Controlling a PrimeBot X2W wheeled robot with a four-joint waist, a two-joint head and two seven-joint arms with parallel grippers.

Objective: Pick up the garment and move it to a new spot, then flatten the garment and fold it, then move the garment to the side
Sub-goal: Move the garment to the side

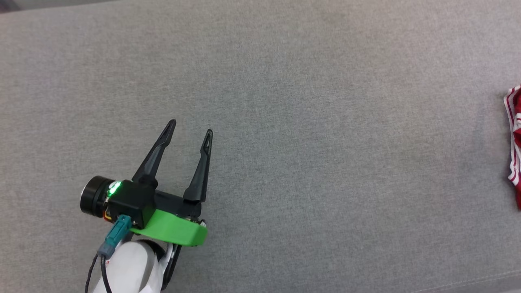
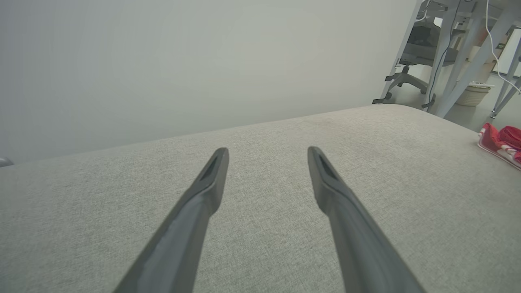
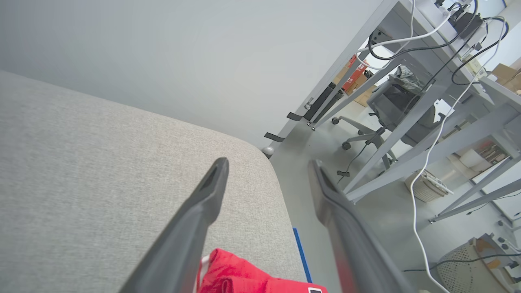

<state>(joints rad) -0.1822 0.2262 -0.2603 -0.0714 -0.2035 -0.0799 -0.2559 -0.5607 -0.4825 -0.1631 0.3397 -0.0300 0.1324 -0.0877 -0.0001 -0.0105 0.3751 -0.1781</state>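
Garment (image 1: pixel 516 138): red, striped trim, bunched at right edge of grey fabric surface (image 1: pixel 285 101), near its rounded corner. Left gripper (image 1: pixel 191 128): jaws spread, empty, well apart from it. Right gripper (image 3: pixel 268 162): jaws spread, just above it. Beyond: office chair (image 3: pixel 390 101), woven basket (image 3: pixel 427 185), contents unseen.

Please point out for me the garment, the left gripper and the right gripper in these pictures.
garment (image 1: pixel 516 134): head view, on its red-and-white edge at the right border.
left gripper (image 1: pixel 190 127): head view, midway between its spread fingertips.
right gripper (image 3: pixel 268 162): right wrist view, midway between its spread fingertips.
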